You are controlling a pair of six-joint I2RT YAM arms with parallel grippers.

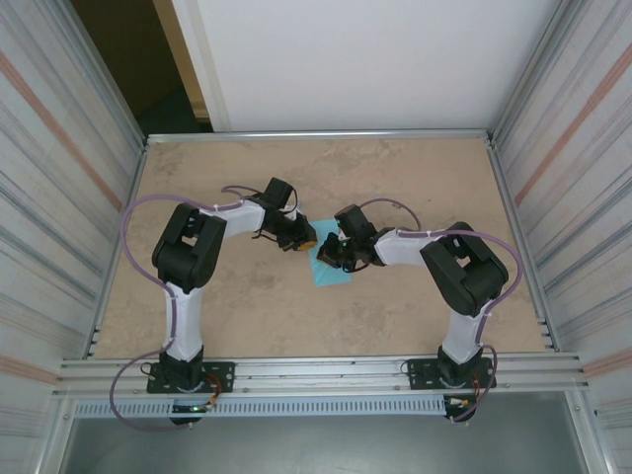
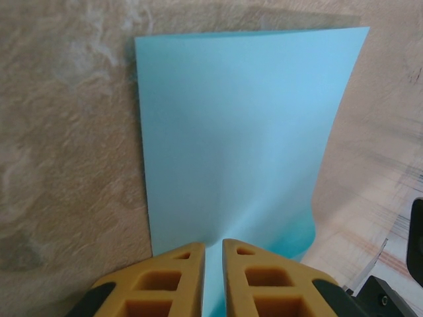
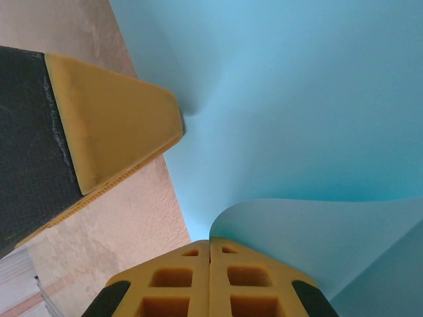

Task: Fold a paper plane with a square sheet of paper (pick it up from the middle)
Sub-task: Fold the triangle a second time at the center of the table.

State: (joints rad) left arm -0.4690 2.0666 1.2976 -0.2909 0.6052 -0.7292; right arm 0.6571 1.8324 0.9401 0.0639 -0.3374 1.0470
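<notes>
The square sheet of paper [image 1: 328,273] is light blue and lies mid-table between both arms, one part bowed upward. My left gripper [image 1: 302,240] is at the sheet's far-left edge. In the left wrist view the sheet [image 2: 244,132] runs into the narrow slit of that gripper [image 2: 213,246], with creases fanning out from the tips. My right gripper [image 1: 341,255] is over the sheet's left side. Its jaws [image 3: 210,241] are pressed together on a curled-up flap [image 3: 317,231] of the sheet [image 3: 297,99]. A left finger [image 3: 119,119] dimples the paper. The paper plane is not folded yet.
The tan mottled table [image 1: 415,178] is fenced by aluminium rails, with one along the near edge [image 1: 316,370] and striped walls on both sides. The two grippers are close together, with only a small gap between them. Dark right-arm parts [image 2: 396,290] sit near the left gripper.
</notes>
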